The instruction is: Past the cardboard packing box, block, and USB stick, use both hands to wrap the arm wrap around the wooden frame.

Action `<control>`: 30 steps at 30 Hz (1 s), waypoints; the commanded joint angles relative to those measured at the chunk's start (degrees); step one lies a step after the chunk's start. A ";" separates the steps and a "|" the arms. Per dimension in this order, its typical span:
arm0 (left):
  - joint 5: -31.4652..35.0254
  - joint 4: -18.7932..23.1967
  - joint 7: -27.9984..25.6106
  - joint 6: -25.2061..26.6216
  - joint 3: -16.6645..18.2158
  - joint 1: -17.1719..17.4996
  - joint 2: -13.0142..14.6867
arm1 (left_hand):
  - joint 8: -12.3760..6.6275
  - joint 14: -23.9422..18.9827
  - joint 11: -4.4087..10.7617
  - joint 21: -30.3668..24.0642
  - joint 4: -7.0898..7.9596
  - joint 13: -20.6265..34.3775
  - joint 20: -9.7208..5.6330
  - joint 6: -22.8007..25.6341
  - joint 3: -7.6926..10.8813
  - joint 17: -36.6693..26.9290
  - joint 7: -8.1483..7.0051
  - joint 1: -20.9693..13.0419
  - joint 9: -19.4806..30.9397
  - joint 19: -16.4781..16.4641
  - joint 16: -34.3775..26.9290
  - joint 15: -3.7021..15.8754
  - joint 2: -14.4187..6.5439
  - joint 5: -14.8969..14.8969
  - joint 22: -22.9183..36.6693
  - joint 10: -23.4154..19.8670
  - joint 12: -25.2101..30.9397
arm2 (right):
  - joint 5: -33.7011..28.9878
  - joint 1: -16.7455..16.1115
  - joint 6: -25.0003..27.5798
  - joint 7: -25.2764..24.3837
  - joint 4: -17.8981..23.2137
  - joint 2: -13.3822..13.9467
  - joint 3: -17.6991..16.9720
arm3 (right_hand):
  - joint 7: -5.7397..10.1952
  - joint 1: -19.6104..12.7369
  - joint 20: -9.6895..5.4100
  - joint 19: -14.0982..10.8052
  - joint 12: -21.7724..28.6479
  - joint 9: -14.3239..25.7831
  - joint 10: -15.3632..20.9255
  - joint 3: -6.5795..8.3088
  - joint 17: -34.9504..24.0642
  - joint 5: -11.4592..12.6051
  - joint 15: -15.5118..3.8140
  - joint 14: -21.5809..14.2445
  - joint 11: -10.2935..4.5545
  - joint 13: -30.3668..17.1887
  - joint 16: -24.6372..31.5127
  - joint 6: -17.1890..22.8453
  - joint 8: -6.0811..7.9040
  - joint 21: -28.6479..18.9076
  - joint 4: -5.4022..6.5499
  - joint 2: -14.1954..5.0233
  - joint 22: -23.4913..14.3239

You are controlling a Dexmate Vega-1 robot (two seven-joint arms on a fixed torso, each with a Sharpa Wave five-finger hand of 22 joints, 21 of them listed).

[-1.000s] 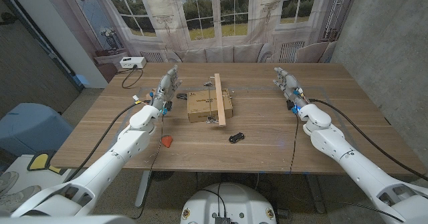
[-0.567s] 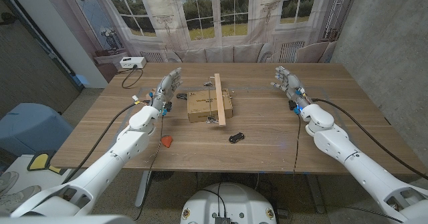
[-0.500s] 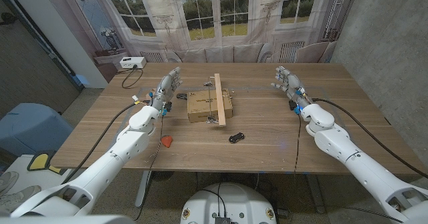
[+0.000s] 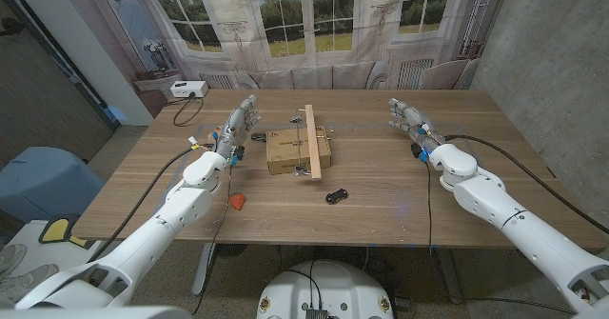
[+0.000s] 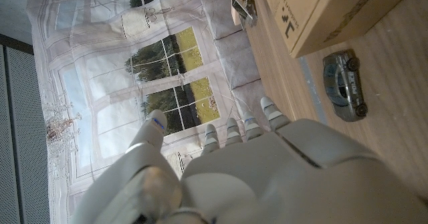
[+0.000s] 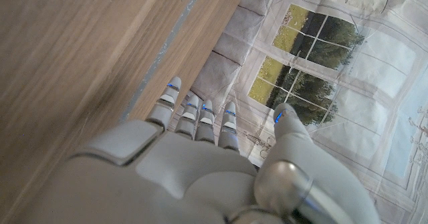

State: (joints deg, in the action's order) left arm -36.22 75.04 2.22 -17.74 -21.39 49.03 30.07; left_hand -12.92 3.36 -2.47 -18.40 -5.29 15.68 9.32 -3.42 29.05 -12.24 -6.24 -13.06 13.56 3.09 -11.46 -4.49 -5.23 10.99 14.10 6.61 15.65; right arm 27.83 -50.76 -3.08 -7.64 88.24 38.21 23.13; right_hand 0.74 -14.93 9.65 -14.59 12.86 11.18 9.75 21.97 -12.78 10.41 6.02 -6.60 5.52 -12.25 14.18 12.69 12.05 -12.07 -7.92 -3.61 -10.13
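Wooden desk (image 4: 381, 181), both hands empty.
I see the wooden frame (image 4: 310, 142) lying across the cardboard packing box (image 4: 290, 150), between my left hand (image 4: 238, 122) and right hand (image 4: 407, 116), fingers spread, touching neither.

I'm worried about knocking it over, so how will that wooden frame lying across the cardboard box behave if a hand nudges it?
The wooden frame looks stiff, thin and probably light. It lies across the cardboard box, overhanging both edges, so a nudge would likely pivot or slide it off rather than roll it.
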 commanded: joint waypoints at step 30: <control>-1.72 -2.37 3.29 -1.46 0.72 0.11 0.43 | 0.56 -0.05 -0.46 -0.25 0.14 -0.17 0.84 0.42 0.01 0.27 0.00 1.00 -1.07 -0.37 -0.23 0.58 -0.30 -0.52 -0.12 -0.29 -0.29 | -17.01 7.19 24.81 -4.33 13.30 4.51 9.56 | 0.08 -1.21 -0.30 -0.01 0.00 0.13 0.97 0.75 0.16 0.52 -0.31 -0.25 0.30 0.01 -0.20 0.84 0.09 0.10 -0.37 -1.33 -0.31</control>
State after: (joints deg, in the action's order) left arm -37.36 73.02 4.68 -18.55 -21.10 48.94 30.18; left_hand -12.47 3.05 -2.67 -18.40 -5.29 15.42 9.62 -3.41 29.05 -11.98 -6.23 -12.53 12.50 2.78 -11.47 -4.19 -5.30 10.57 13.83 6.40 15.65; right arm 14.71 -46.03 16.81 -12.02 98.46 42.50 29.66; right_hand 0.71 -15.49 9.55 -14.70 12.86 11.20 10.06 22.22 -12.51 10.42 6.02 -6.62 5.83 -12.26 13.96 13.11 12.05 -12.08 -8.16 -4.60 -10.28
